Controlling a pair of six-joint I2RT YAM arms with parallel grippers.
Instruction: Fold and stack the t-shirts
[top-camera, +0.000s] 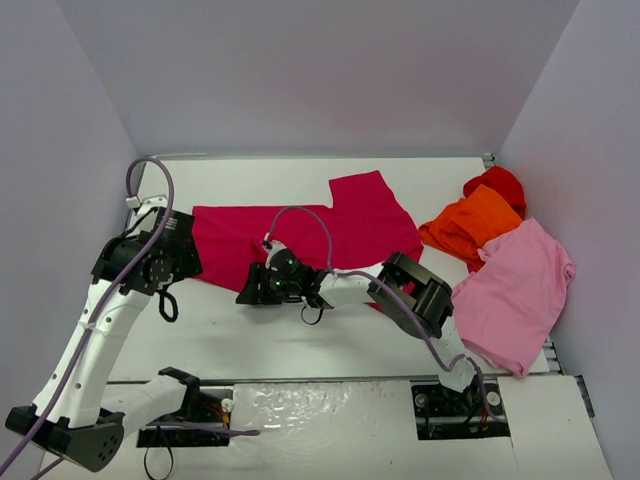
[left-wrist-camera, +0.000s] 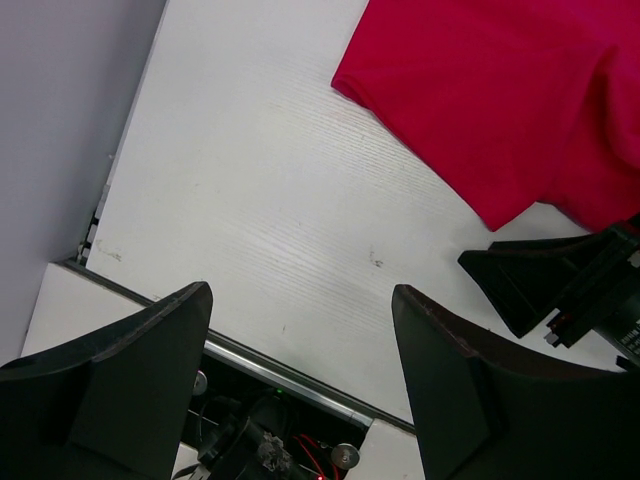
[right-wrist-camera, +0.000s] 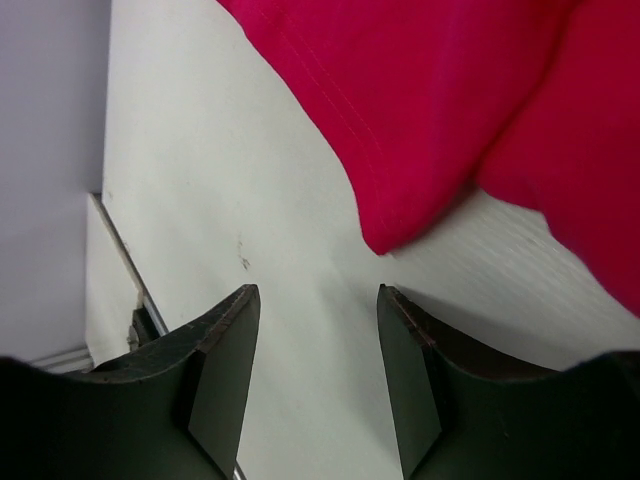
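A crimson t-shirt (top-camera: 320, 230) lies spread across the middle of the table. At the right, an orange t-shirt (top-camera: 470, 225), a bright red one (top-camera: 497, 185) and a light pink one (top-camera: 515, 285) lie in a loose heap. My left gripper (top-camera: 170, 290) hangs open over bare table beside the crimson shirt's left end (left-wrist-camera: 500, 100), nothing between its fingers (left-wrist-camera: 150, 370). My right gripper (top-camera: 248, 290) is open too, low at the shirt's near edge. In the right wrist view a folded corner of the crimson cloth (right-wrist-camera: 385, 235) lies just beyond the empty gap (right-wrist-camera: 318, 300).
Grey walls close the table in at the left, back and right. A metal rail (left-wrist-camera: 290, 375) and wiring run along the near edge under my left gripper. My right gripper's black fingers (left-wrist-camera: 560, 280) show in the left wrist view, close to the right.
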